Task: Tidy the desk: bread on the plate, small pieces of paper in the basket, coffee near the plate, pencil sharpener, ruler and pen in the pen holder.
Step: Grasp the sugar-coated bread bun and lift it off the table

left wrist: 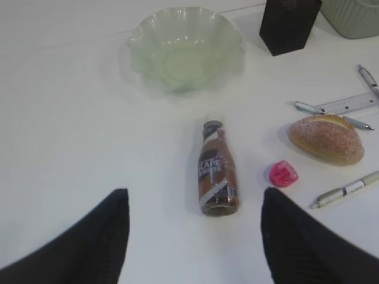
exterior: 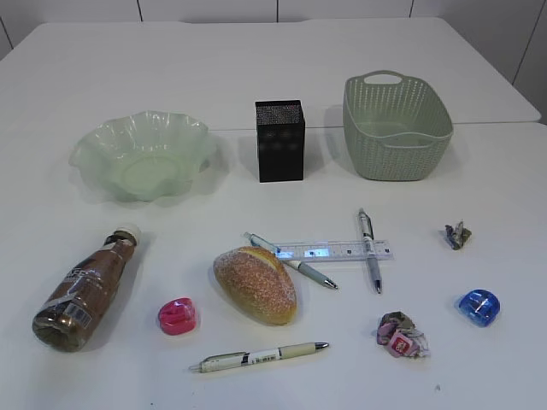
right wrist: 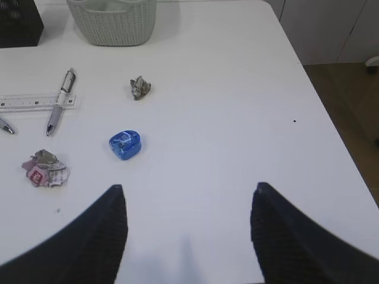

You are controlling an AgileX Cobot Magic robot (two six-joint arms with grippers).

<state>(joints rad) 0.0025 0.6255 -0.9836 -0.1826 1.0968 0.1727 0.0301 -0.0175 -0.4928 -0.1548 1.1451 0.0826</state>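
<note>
The coffee (exterior: 85,290) lies on its side at the front left, with the bread (exterior: 255,284) and a pink pencil sharpener (exterior: 177,316) to its right. Behind them, the ruler (exterior: 338,251) lies under two pens (exterior: 291,260) (exterior: 370,249); a third pen (exterior: 259,356) is at the front. Two paper wads (exterior: 458,235) (exterior: 402,335) and a blue sharpener (exterior: 478,307) lie on the right. The plate (exterior: 145,166), pen holder (exterior: 279,141) and basket (exterior: 397,154) stand empty at the back. My left gripper (left wrist: 195,192) hovers open high above the desk. My right gripper (right wrist: 188,186) hangs open over bare desk, short of the blue sharpener (right wrist: 125,145).
The desk's right edge (right wrist: 331,136) runs close beside my right gripper, with floor beyond it. A seam (exterior: 479,124) between two tabletops crosses behind the basket. Neither arm shows in the exterior view.
</note>
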